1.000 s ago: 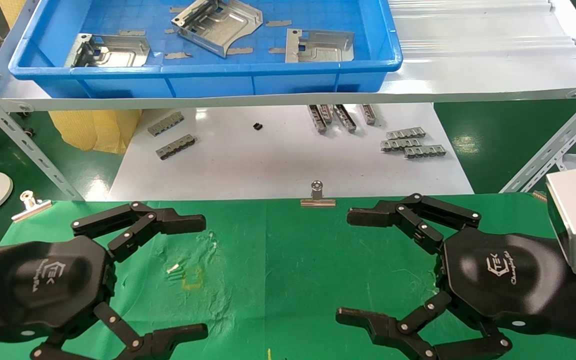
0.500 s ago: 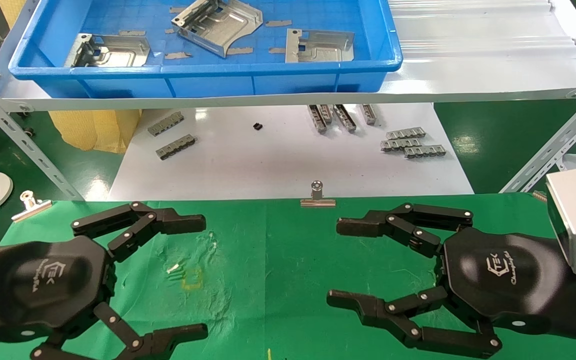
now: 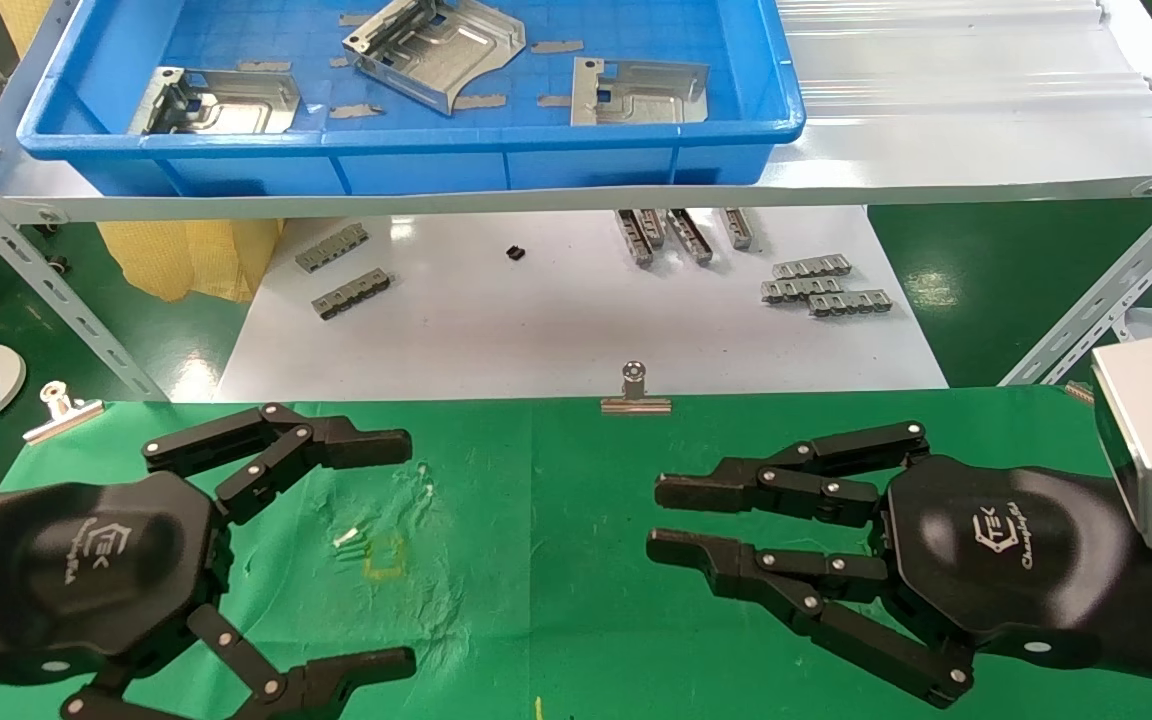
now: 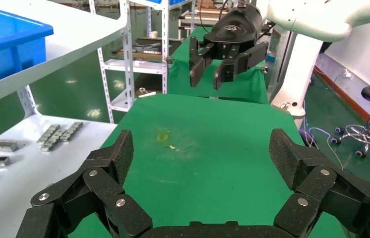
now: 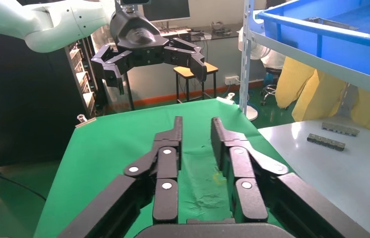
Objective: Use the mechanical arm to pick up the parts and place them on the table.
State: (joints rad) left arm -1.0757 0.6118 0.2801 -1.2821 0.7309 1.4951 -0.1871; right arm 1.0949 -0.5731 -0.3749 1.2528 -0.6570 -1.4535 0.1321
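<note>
Three shiny silver parts (image 3: 221,100) (image 3: 436,45) (image 3: 641,92) lie in the blue tray (image 3: 416,140) on the raised shelf at the back. The green cloth table (image 3: 556,520) is in front, with no part on it. My left gripper (image 3: 404,553) hovers high over the table's left side, open wide and empty; its own view (image 4: 200,148) shows only cloth between the fingers. My right gripper (image 3: 662,517) hovers over the right side, its fingers drawn almost together with a narrow gap and nothing between them, as its own view (image 5: 196,126) also shows.
A white board (image 3: 576,330) lies under the shelf with grey comb-like strips (image 3: 351,280) (image 3: 821,285). Binder clips (image 3: 635,395) (image 3: 61,408) hold the cloth's far edge. Slanted shelf struts (image 3: 1106,290) (image 3: 46,290) stand at both sides. The shelf's front lip (image 3: 936,175) overhangs the board.
My right gripper's fingers have closed from wide open to almost together, empty. The left gripper and the parts have not moved.
</note>
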